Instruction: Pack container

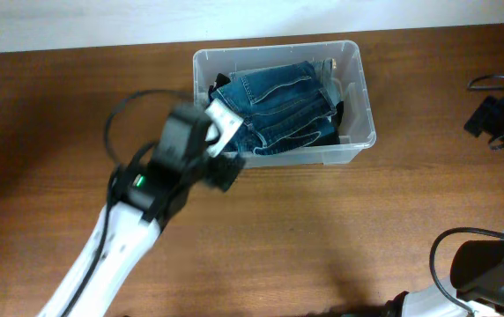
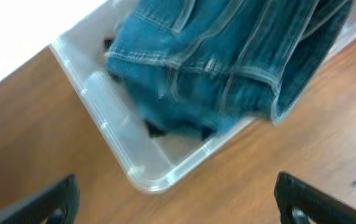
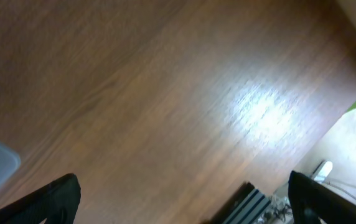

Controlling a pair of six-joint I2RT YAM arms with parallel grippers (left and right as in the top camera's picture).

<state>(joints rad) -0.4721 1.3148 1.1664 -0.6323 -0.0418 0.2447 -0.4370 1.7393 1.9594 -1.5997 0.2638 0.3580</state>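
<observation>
The clear plastic container (image 1: 359, 106) stands at the back middle of the wooden table. Folded blue denim jeans (image 1: 278, 106) fill it, with dark clothing beneath. In the left wrist view the container's corner (image 2: 147, 177) and the jeans (image 2: 228, 56) show, and part of the denim hangs over the rim. My left gripper (image 1: 219, 150) is open and empty above the container's front left corner; its fingertips (image 2: 178, 202) frame that corner. My right gripper (image 3: 181, 199) is open and empty over bare table, far from the container; its arm sits at the bottom right in the overhead view.
My right gripper, with its black cables, hovers near the table's right edge. The right arm's base (image 1: 490, 273) is at the bottom right corner. A table edge with a striped object (image 3: 246, 202) shows in the right wrist view.
</observation>
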